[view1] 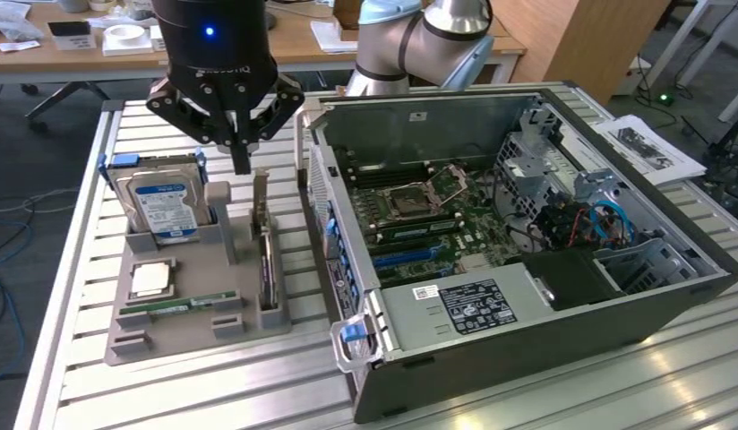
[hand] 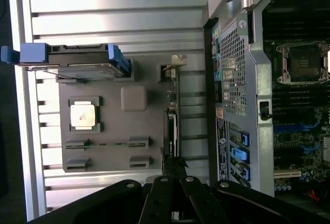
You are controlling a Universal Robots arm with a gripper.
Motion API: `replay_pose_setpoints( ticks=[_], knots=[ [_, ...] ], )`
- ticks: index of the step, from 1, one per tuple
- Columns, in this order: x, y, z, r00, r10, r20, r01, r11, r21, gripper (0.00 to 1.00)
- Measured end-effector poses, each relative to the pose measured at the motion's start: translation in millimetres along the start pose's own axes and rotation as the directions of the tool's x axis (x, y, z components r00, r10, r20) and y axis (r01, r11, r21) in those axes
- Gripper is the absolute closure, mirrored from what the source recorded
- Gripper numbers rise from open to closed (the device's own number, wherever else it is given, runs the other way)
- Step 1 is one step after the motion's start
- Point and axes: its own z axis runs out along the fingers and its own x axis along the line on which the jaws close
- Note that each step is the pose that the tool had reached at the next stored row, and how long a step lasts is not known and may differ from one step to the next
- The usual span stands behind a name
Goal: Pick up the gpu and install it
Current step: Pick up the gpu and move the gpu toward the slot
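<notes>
Exterior view | graphics card (view1: pixel 265 260) stands on edge in a slot of the grey holder (view1: pixel 196 260), beside the open computer case (view1: pixel 561 336) | hand (view1: pixel 240 161) closed tight, holding nothing, poised above the card | hard drive (view1: pixel 164 208) upright in the same holder | holder and case sit on the slatted worktop (view1: pixel 226 385)

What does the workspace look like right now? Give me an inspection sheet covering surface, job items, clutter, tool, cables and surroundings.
Surface: slatted metal table bearing a grey parts holder and an open computer case.
Job's things: gpu stands on edge in the holder's slot nearest the case; not installed.
Clutter: hard drive upright, processor and RAM stick in the holder.
Grippers: tool shut, empty, hanging over the holder near the gpu's far end.
Cables: blue and red wires inside the case; loose cables on the floor.
Surroundings: wooden desk behind; papers beside the case.
</notes>
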Motion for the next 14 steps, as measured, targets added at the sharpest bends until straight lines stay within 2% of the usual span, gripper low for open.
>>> replay_pose_setpoints(
  ticks=[12, 14],
  knots=[
    [0.0, 0.0, 0.0, 1.0000, 0.000, 0.0000, 0.000, 1.0000, 0.0000, 0.89],
    [0.0, 0.0, 0.0, 1.0000, 0.000, 0.0000, 0.000, 1.0000, 0.0000, 0.76]
  ],
)
